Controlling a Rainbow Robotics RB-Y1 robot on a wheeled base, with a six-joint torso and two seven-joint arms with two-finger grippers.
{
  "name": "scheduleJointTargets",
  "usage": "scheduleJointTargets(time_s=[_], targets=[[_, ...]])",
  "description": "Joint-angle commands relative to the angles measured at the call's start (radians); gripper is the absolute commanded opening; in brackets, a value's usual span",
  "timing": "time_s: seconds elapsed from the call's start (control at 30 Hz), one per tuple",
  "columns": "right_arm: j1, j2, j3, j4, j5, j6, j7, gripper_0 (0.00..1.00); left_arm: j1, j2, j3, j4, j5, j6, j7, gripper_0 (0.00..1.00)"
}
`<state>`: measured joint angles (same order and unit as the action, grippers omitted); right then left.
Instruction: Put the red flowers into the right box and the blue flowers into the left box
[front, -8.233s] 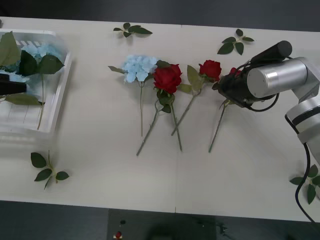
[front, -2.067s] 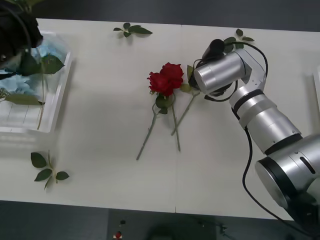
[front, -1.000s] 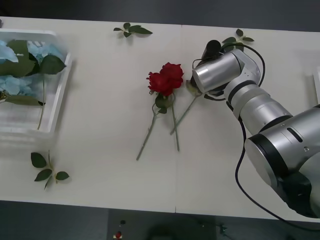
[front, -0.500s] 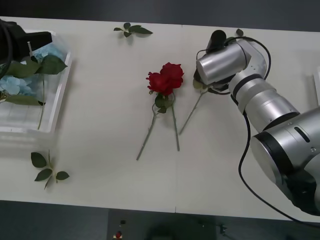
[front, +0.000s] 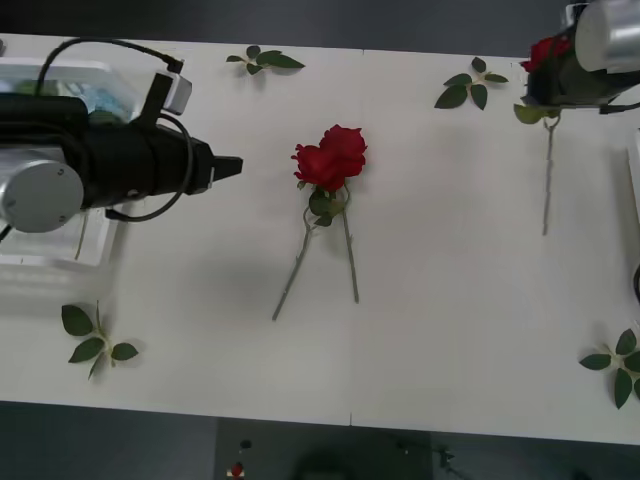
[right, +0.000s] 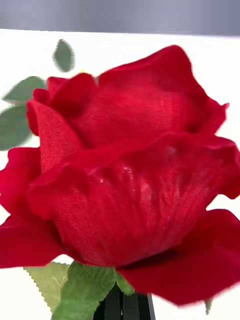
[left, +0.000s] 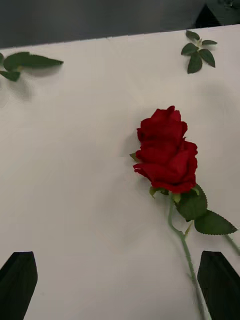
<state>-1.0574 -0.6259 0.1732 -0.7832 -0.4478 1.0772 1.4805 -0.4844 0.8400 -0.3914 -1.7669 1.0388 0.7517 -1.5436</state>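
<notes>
I can read no brand, label or writing on anything here.

Nearest me, the white table (front: 420, 330) carries loose green leaf sprigs (front: 92, 338) at lower left and lower right of the front view. At centre frame lie two deep-red fabric roses (front: 331, 158) with long thin green stems, heads pressed together, stems splaying toward the lower edge. The left wrist camera looks straight at that pair (left: 167, 152): the heads overlap so closely they read as one bloom.

My left gripper (front: 232, 165), black-fingered, is at centre left, pointing toward the pair; in its wrist picture the two fingertips (left: 17, 280) sit at opposite bottom corners, spread wide and holding nothing. Behind that arm the large translucent white plastic bin (front: 88, 245) shows at the left edge, a patch of pale blue flower (front: 102, 91) visible inside it.

At upper right my right gripper (front: 560, 82) is clenched on a third red rose (front: 545, 50), its stem hanging down over the table. The right wrist camera has that bloom (right: 130, 170) pressed close, petals' weave visible, black fingers just under it.

A thin pale box edge (front: 635, 170) shows at the right border. Beyond the table's far edge is dark floor.
</notes>
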Motion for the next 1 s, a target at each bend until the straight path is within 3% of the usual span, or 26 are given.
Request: scheduleJointTargets(time_s=[0.03, 0.23, 0.4, 0.7, 0.97, 1.0], targets=[[0.033, -0.118, -0.011, -0.045, -0.022, -0.023, 0.112, 0.00, -0.033, -0.084, -0.021, 0.069, -0.017, -0.005, -0.052, 0.94], [0.099, -0.264, -0.011, -0.045, -0.017, -0.076, 0.271, 0.00, -0.075, -0.200, -0.107, 0.196, -0.123, 0.000, -0.063, 0.94], [0.165, -0.325, -0.011, -0.045, 0.051, -0.128, 0.288, 0.00, -0.114, -0.295, -0.126, 0.287, -0.246, 0.046, -0.059, 0.94], [0.247, -0.364, -0.054, -0.045, 0.187, -0.168, 0.265, 0.00, -0.191, -0.404, -0.126, 0.339, -0.453, 0.170, -0.047, 0.94], [0.264, -0.368, -0.074, -0.045, 0.199, -0.183, 0.262, 0.00, -0.244, -0.426, -0.198, 0.340, -0.611, 0.242, -0.029, 0.94], [0.264, -0.368, -0.075, -0.044, 0.204, -0.181, 0.261, 0.32, -0.244, -0.427, -0.211, 0.345, -0.626, 0.242, -0.023, 0.93]])
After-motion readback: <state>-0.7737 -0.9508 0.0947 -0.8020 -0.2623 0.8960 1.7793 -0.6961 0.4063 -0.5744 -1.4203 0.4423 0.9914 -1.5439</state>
